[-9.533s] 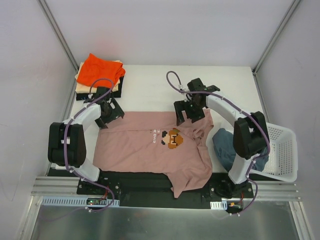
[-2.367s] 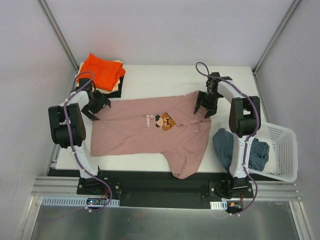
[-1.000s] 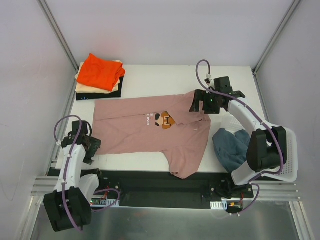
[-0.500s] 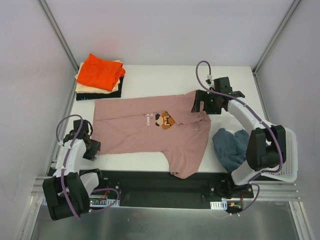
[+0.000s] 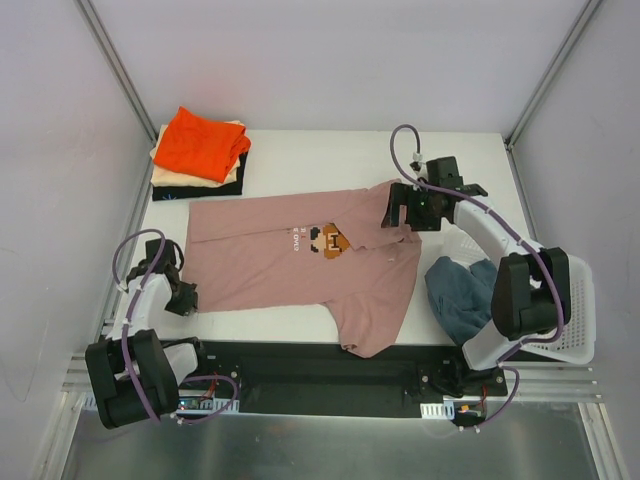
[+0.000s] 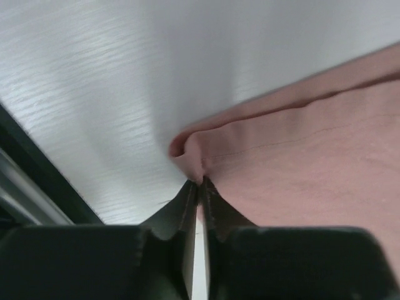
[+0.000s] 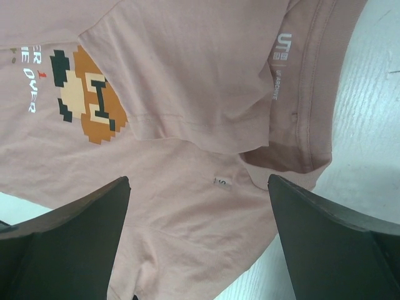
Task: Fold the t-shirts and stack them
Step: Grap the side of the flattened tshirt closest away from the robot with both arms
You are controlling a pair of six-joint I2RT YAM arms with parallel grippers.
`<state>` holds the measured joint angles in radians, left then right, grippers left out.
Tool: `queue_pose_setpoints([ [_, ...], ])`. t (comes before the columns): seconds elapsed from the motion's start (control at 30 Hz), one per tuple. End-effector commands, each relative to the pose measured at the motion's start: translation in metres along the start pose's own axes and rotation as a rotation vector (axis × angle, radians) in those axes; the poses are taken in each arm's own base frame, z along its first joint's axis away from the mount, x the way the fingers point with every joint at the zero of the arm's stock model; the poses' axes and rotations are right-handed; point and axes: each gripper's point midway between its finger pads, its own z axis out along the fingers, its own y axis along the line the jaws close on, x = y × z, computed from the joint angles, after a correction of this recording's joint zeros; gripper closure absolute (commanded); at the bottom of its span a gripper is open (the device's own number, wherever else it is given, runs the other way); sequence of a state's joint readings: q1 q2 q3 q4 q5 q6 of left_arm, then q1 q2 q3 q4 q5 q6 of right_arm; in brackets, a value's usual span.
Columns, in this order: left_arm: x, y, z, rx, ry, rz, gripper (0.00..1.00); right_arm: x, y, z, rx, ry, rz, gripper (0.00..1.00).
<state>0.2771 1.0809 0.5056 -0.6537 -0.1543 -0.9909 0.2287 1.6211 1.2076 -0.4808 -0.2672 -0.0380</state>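
A spread t-shirt [image 5: 260, 270] is laid on the table [image 5: 300, 160], with a stack of folded t-shirts [image 5: 197, 155] behind it at the far left corner. To the right, a crumpled t-shirt [image 5: 455, 290] is draped, seemingly partly in the basket [image 5: 565, 300]. The left gripper [image 5: 187, 299] is set at the spread t-shirt's near left corner, the right gripper [image 5: 410, 208] above its far right part.

Spread jaws hover over a pink t-shirt [image 7: 187, 56] with pixel print [image 7: 87, 94].

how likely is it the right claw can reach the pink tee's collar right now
Probably yes: the right claw hangs open just over the pink tee, collar bare below it, nothing in between.
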Motion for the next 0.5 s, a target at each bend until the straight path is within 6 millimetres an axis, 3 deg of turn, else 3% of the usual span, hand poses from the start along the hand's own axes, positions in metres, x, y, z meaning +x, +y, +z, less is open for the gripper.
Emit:
queue_pose_setpoints([
  [0.0, 0.001, -0.010, 0.010, 0.043, 0.010, 0.008, 1.00, -0.006, 0.026, -0.017, -0.106, -0.085, -0.048, 0.03],
  [0.33, -0.003, -0.011, 0.003, 0.144, -0.061, 0.035, 1.00, 0.030, 0.073, -0.031, -0.088, -0.126, -0.334, 0.03],
  [0.43, -0.005, -0.010, 0.000, 0.166, -0.087, 0.049, 1.00, 0.060, 0.088, -0.035, -0.077, -0.055, -0.433, 0.03],
  [0.47, -0.006, -0.011, -0.001, 0.175, -0.095, 0.052, 1.00, 0.080, 0.094, -0.036, -0.075, 0.000, -0.473, 0.03],
])
